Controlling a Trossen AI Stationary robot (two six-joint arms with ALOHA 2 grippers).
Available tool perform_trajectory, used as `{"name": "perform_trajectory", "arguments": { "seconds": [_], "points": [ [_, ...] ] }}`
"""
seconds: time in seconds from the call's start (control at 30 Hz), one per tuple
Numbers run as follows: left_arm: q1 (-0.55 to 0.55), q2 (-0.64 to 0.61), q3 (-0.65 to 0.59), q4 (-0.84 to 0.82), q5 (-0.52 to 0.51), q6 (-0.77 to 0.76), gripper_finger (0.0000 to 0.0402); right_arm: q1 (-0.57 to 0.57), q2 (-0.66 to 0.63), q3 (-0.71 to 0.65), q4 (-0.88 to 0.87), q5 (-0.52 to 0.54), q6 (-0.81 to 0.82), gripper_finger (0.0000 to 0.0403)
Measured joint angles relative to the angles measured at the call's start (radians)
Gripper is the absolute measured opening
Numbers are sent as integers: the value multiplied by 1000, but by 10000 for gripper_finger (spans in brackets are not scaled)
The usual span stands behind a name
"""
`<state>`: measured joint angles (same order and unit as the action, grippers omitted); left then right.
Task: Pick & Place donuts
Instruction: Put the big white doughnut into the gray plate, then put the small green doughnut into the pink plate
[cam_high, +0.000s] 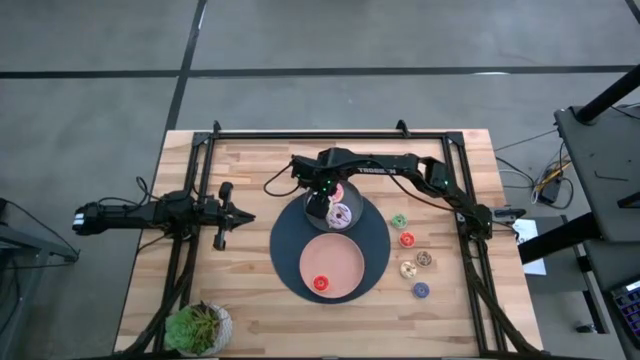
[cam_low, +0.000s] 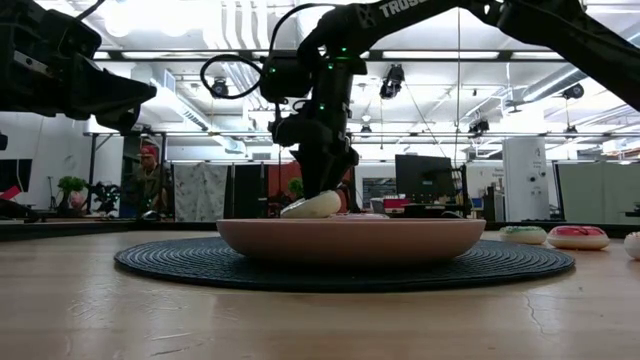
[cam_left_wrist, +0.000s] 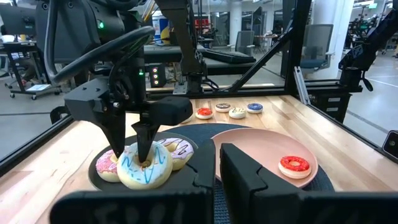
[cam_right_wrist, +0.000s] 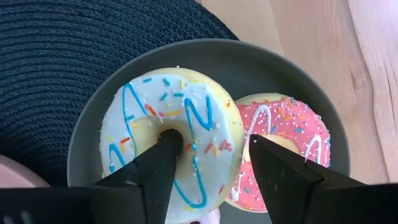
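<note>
The right gripper (cam_right_wrist: 208, 155) pinches the white donut (cam_right_wrist: 171, 134), one finger through its hole, above the grey plate (cam_right_wrist: 93, 124); "TROSSEN" marks its arm.

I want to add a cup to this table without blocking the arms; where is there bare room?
Bare wood lies along the near edge between the potted plant and the round dark mat, and beside the waiting left gripper. It is crowded at the grey plate, where the right gripper works the white donut, and by the small donuts.
</note>
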<state>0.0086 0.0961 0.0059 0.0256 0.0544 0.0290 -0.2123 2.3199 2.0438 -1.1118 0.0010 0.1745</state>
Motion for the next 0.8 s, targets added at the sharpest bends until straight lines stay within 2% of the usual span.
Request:
{"name": "perform_trajectory", "arguments": {
  "seconds": [0.8],
  "points": [
    [0, 0, 0, 0, 0, 0, 0, 0, -21, 9, -7, -20, -16, 196]
  ]
}}
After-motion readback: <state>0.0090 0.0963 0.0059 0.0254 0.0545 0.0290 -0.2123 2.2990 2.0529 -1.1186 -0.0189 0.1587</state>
